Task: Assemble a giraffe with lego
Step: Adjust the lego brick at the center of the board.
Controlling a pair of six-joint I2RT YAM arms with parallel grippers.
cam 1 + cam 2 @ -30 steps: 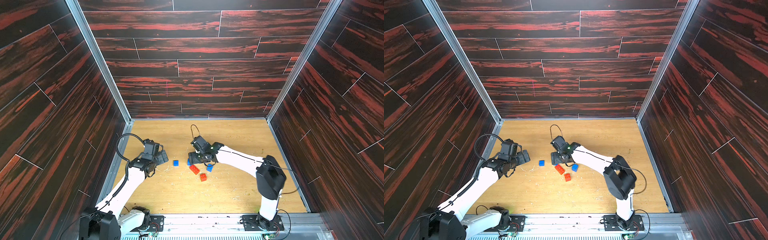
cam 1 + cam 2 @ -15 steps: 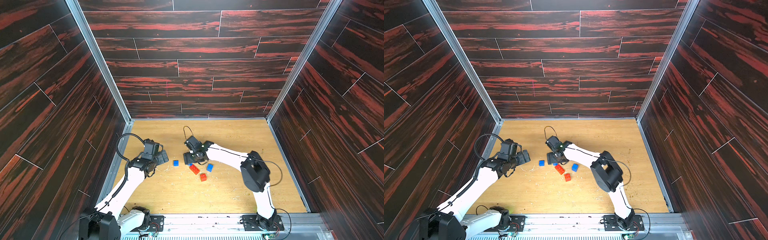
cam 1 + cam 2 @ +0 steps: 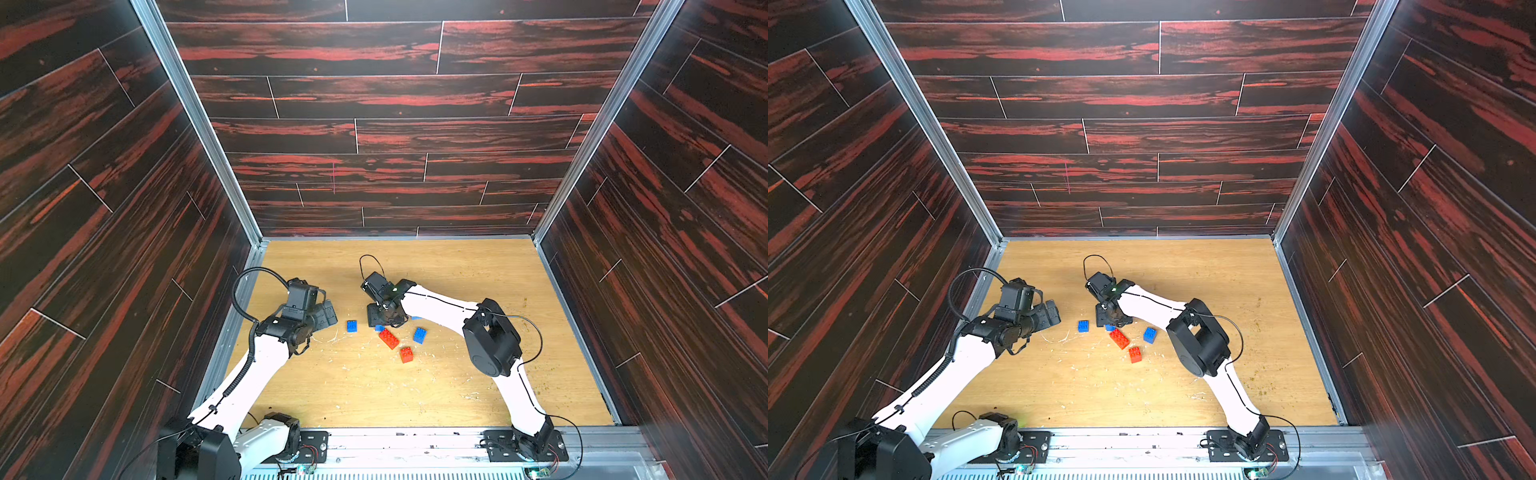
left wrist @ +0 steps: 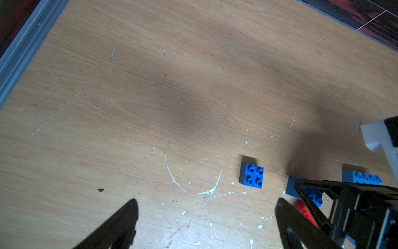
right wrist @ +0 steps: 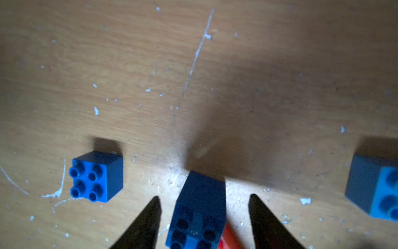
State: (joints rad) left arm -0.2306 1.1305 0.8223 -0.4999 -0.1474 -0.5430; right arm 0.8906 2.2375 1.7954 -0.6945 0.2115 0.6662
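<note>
Right jaws are straddling a dark blue brick (image 5: 199, 207) on the bench (image 5: 237, 64), parted, touching neither side; left jaws are hanging wide open, farther off, facing a second blue brick (image 4: 251, 176).

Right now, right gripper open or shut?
Open. The right gripper has its fingers either side of the dark blue brick, table showing in both gaps.

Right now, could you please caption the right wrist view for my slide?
Open right fingers straddle a small dark blue plastic brick on the scratched wooden table.
</note>
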